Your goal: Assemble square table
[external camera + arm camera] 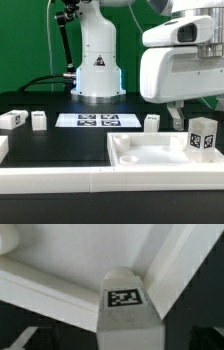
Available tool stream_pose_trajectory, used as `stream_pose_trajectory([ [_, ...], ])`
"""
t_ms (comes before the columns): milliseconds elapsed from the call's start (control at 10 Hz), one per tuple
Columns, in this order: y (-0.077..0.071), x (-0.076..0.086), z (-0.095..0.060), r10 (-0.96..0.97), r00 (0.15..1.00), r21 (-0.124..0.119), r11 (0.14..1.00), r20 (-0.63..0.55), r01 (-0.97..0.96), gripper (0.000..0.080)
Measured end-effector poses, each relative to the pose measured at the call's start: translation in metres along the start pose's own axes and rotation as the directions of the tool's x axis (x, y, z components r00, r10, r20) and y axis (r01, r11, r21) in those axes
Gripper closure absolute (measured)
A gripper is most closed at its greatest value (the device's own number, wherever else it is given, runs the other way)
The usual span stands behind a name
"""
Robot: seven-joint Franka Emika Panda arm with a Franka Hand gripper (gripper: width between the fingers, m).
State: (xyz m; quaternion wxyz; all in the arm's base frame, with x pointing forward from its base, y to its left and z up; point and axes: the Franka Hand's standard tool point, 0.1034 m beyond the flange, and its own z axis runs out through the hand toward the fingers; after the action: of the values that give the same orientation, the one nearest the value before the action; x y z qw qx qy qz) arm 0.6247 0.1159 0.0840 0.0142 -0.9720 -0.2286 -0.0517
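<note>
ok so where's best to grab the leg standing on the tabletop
Probably take the leg by its upper half, coming down from above. It stands upright close to the raised rim of the tabletop, which crowds its base but leaves the top free.

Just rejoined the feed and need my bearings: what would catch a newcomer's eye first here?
The big white gripper hangs open at the exterior view's right, just above a tagged leg standing upright in a corner of the tabletop. Three loose legs sit on the black table, either side of the marker board.
</note>
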Motion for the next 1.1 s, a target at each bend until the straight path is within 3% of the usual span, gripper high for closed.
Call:
stream_pose_trajectory([
  [100, 0.0, 0.0, 0.0, 0.0, 1.0, 0.0, 1.0, 0.0, 0.0, 0.015],
  [300, 0.0002, -0.0002, 0.0001, 0.024, 1.0, 0.0, 1.0, 0.0, -0.024, 0.0434],
  [400, 0.0003, -0.0002, 0.0001, 0.045, 0.999, 0.0, 0.999, 0.0, -0.045, 0.0434],
  [500, 0.0003, -0.0002, 0.0001, 0.044, 0.999, 0.0, 0.999, 0.0, -0.044, 0.0511],
  [800, 0.0004, -0.0001, 0.0, 0.248, 0.969, 0.001, 0.969, -0.001, -0.248, 0.0511],
  [1100, 0.0009, -0.0002, -0.0001, 0.582, 0.813, 0.01, 0.813, 0.0, -0.582, 0.0511],
])
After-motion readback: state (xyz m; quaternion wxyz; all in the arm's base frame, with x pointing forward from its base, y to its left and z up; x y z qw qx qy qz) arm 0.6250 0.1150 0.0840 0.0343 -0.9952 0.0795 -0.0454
